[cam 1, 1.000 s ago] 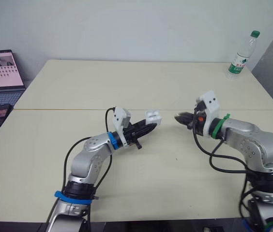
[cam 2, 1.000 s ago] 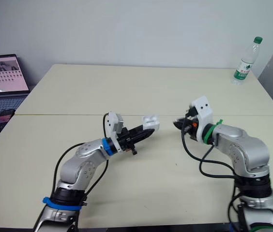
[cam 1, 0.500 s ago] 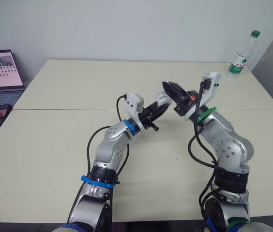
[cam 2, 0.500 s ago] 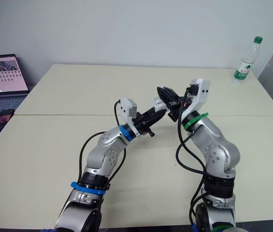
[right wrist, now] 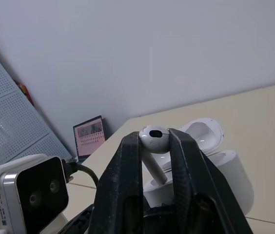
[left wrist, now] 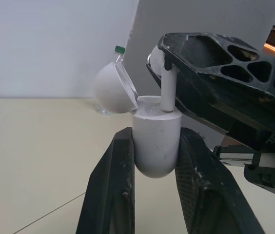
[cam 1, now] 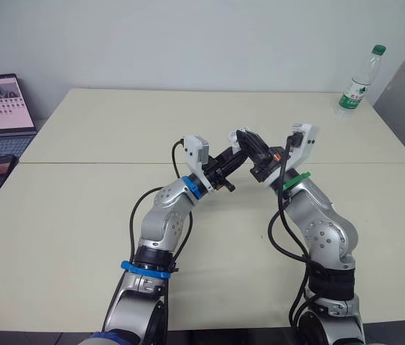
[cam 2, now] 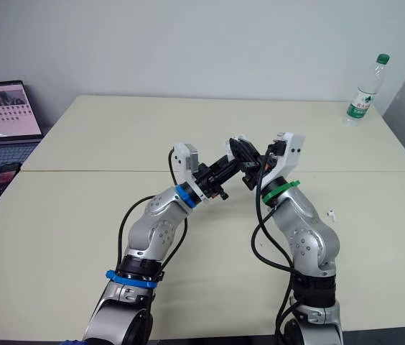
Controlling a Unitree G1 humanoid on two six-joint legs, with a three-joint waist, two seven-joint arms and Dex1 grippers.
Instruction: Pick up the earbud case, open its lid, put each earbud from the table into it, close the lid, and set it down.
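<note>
Your left gripper [left wrist: 156, 137] is clenched on the earbud case [left wrist: 156, 153]: the 2 black fingers [left wrist: 112, 187] press on opposite sides of the white body, which stands upright between their tips, raised above the surface [cam 1: 116, 129]. The lid [left wrist: 112, 89] is swung open and tilts back on its hinge, on the side of the case away from your right gripper.

Your right gripper [right wrist: 154, 139] meets the left one tip to tip over the middle of the surface. Its fingers [right wrist: 127, 180] are closed on 1 earbud [right wrist: 153, 132], pinching the rounded head between the fingertips with the stem hanging below them. In the left wrist view the stem runs straight down from the right fingers to the open top of the case, and its lower end touches the case there. You cannot tell how deep it sits in the socket.

A 2nd earbud [cam 2: 329, 213] lies on the surface, well apart from both pairs of fingers, on the outer side of your right arm and nearer to the robot than the fingertips.

A water bottle [cam 1: 360, 80] with a green cap stands upright at the far right corner, well beyond the right fingers. An open laptop [cam 1: 0, 115] sits off the surface's left edge, far from the left fingers, with a phone [cam 1: 0, 169] lying by it on the near side.
</note>
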